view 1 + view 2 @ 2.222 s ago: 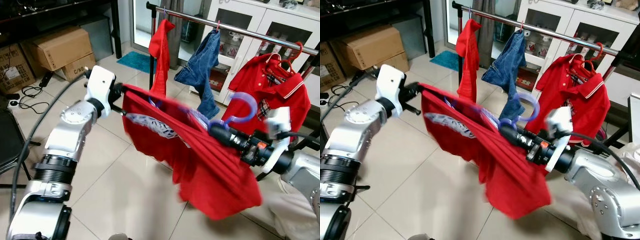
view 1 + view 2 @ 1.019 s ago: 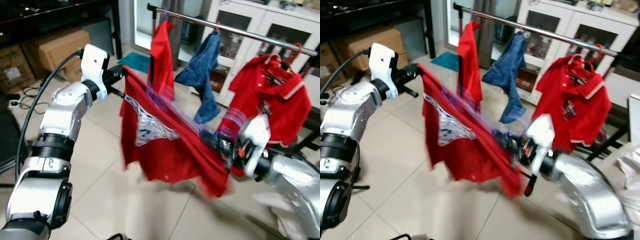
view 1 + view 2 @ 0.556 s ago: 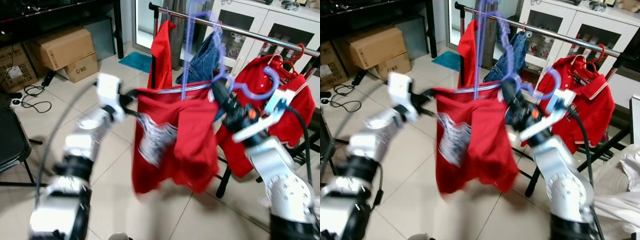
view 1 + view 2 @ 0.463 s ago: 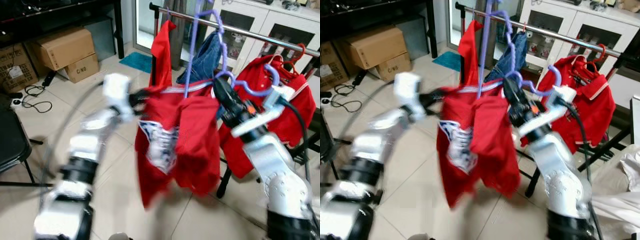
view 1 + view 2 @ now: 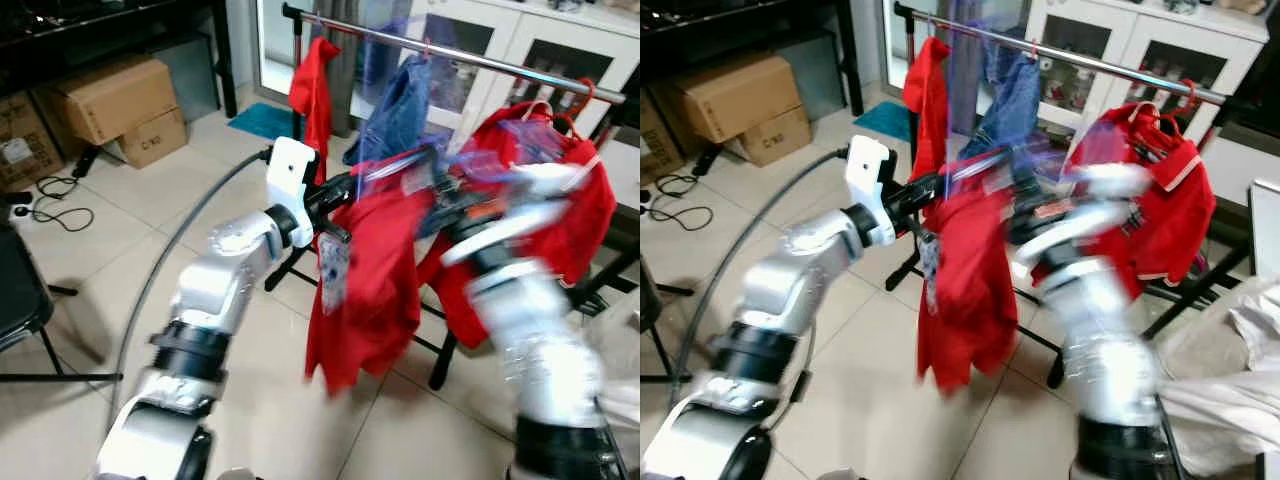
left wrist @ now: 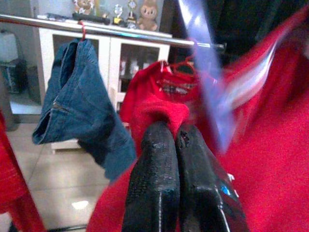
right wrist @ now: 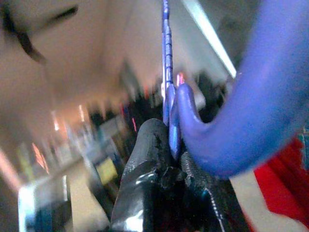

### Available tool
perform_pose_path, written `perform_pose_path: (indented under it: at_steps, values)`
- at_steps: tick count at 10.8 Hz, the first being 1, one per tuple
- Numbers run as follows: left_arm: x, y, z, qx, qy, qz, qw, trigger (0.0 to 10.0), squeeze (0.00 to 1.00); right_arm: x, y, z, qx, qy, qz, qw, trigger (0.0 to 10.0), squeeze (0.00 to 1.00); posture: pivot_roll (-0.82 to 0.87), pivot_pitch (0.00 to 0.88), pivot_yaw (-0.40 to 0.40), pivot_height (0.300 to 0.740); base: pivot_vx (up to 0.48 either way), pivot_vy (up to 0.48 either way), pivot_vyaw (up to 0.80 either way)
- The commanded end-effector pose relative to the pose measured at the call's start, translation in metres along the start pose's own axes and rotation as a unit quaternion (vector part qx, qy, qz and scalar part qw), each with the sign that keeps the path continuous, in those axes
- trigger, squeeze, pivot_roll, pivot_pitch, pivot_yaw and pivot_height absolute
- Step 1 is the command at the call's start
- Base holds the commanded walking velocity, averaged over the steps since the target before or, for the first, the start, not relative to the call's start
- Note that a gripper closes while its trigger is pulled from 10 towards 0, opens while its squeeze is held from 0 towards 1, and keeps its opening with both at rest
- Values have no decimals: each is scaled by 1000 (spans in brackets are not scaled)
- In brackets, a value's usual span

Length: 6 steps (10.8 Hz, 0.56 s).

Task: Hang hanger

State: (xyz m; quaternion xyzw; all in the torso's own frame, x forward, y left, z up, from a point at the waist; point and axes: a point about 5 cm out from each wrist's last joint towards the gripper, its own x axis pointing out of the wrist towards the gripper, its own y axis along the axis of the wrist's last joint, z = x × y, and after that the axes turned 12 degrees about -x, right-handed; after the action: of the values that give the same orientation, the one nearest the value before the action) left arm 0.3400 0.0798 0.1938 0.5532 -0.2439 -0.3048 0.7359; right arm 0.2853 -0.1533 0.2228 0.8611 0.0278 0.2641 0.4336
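Two grippers are raised just in front of a clothes rail [image 5: 480, 58] that runs from near the middle to the far right. The left gripper [image 6: 175, 140] is seen with its fingers [image 6: 155, 183] pressed together, clenched on a fold of a red shirt [image 5: 375, 280], which hangs down from it toward the tiled floor [image 5: 250, 400]. The right gripper [image 7: 176, 169] is seen pinched on the purple hanger [image 7: 231, 121] at the base of its hook; in the head views this arm is heavily blurred, so the hanger is made out only as a pale purple streak rising toward the rail.

Three garments are already carried by the rail: a red cloth [image 5: 312, 80] at its left end, blue jeans [image 5: 400, 110] near the middle, and a red polo shirt [image 5: 570, 200] on a red hanger at the right. The held shirt is placed in front of the jeans and left of the polo, close to both. White cabinets [image 5: 520, 40] are seen beyond the rail. Open floor lies at the near left, with cardboard boxes [image 5: 100, 95] well apart at the far left.
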Motion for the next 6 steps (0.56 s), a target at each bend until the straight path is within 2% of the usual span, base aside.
perform_pose_path:
  at_steps: [1,3,4,5,6]
  values:
    - [-4,-14,-4,-15,6,-27,1000,0,0,2,19,0,46,9,49,998,10000,0,40,0,-26,740,0,0,0]
    - [-17,-52,-19,-24,46,-87,995,0,0,4,33,2,97,20,94,991,10000,0,42,0,-28,740,0,0,0]
    - [-21,-62,-14,-32,37,-105,993,0,0,5,37,6,115,7,107,988,10000,0,44,0,-28,740,0,0,0]
    - [-25,-77,0,-42,-3,-141,989,0,0,5,45,12,145,-7,128,981,10000,0,47,0,-29,740,0,0,0]
    - [-27,-84,0,-44,1,-159,986,0,0,4,48,12,175,-4,142,974,10000,0,48,0,-29,740,0,0,0]
